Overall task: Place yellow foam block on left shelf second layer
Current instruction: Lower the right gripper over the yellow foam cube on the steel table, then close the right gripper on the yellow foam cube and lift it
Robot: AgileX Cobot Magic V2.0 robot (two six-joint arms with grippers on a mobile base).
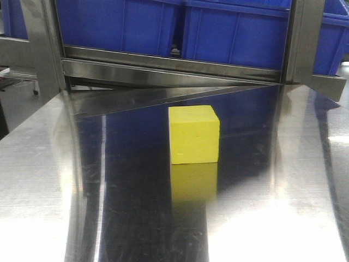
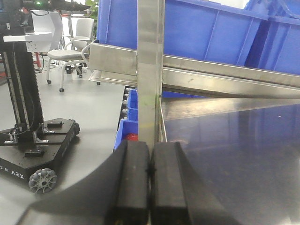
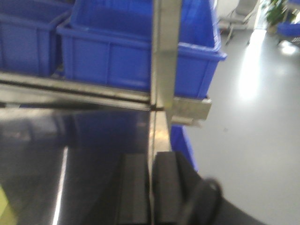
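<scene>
Both pincers are pressed narrow and empty: left gripper [image 2: 150,185] and right gripper [image 3: 151,187] each face a steel shelf post [image 2: 150,70]. The yellow foam block [image 1: 193,135] sits on the polished steel table [image 1: 43,180] before the blue bins [image 1: 234,33]; approached unopened, the jaws would likely shove it sliding

White "ARX" lettering on black wheeled base [image 2: 40,149]; nothing else legible.

The shiny steel table [image 1: 272,207] carries the yellow foam block [image 1: 193,135]. Behind the block, blue bins [image 1: 234,33] stand, it seems, on a steel shelf [image 1: 163,57].
</scene>
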